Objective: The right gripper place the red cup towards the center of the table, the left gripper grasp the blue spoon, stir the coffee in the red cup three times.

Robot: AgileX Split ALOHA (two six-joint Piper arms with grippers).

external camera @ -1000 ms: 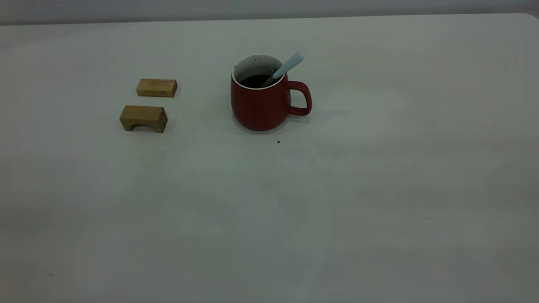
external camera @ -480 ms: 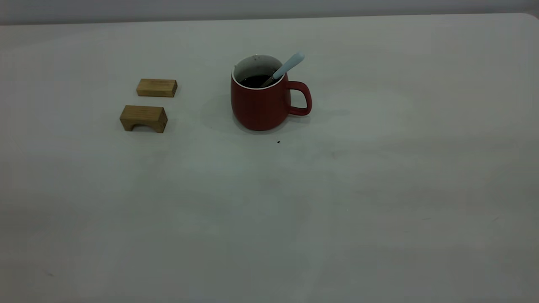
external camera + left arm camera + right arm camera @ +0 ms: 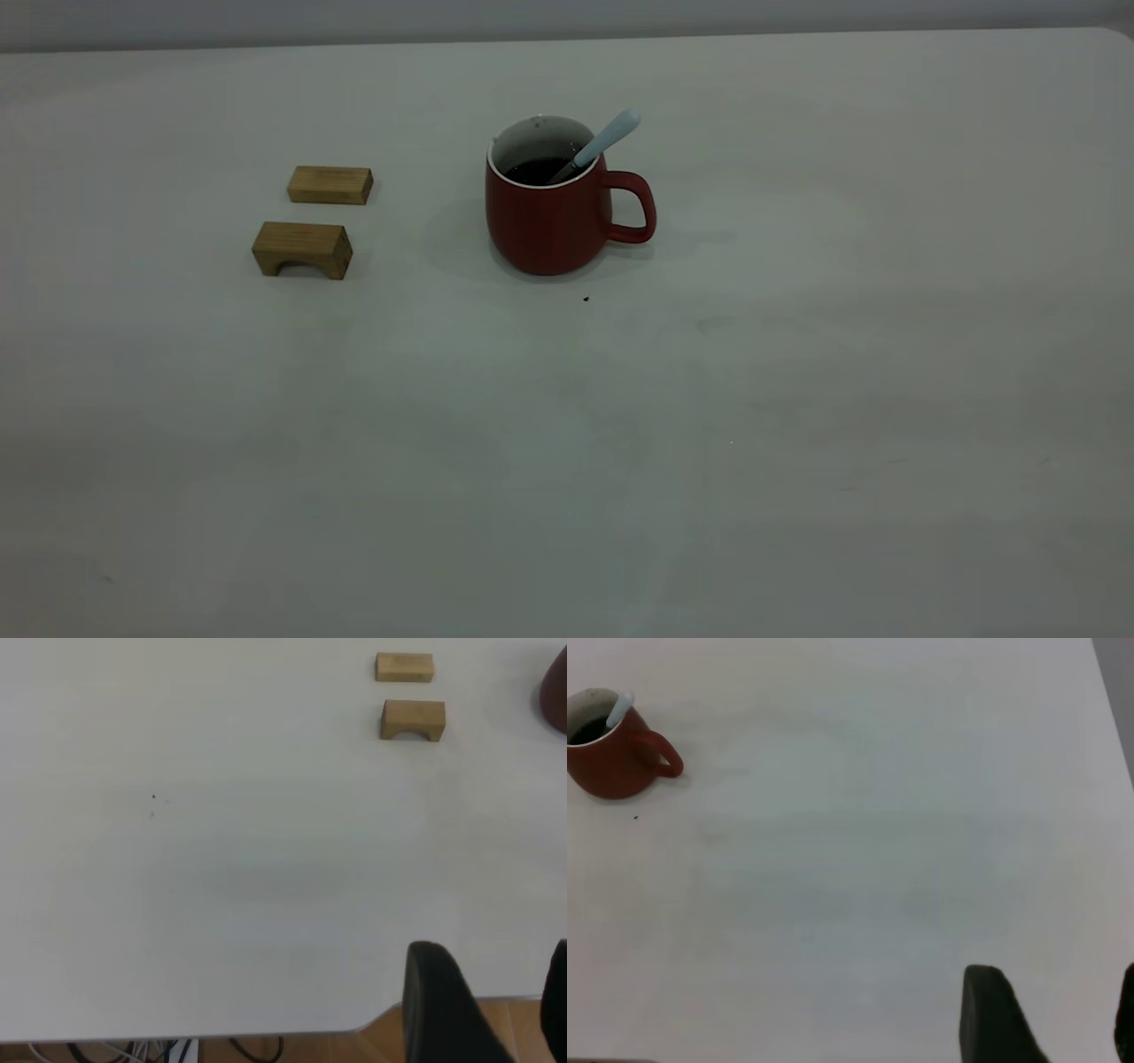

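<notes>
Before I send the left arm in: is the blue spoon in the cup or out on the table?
In. The blue spoon leans in the red cup, bowl in the coffee, handle over the rim on the cup's handle side.

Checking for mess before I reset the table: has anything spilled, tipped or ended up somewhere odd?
Nothing stands out. The red cup stands upright, the blue spoon leans inside on its rim, and both wooden blocks sit flat.

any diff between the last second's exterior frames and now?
Nothing visibly changed. The cup stands in the same spot, the spoon leaning in the coffee on the handle side, both wooden blocks in place. No arm enters the exterior view.
</notes>
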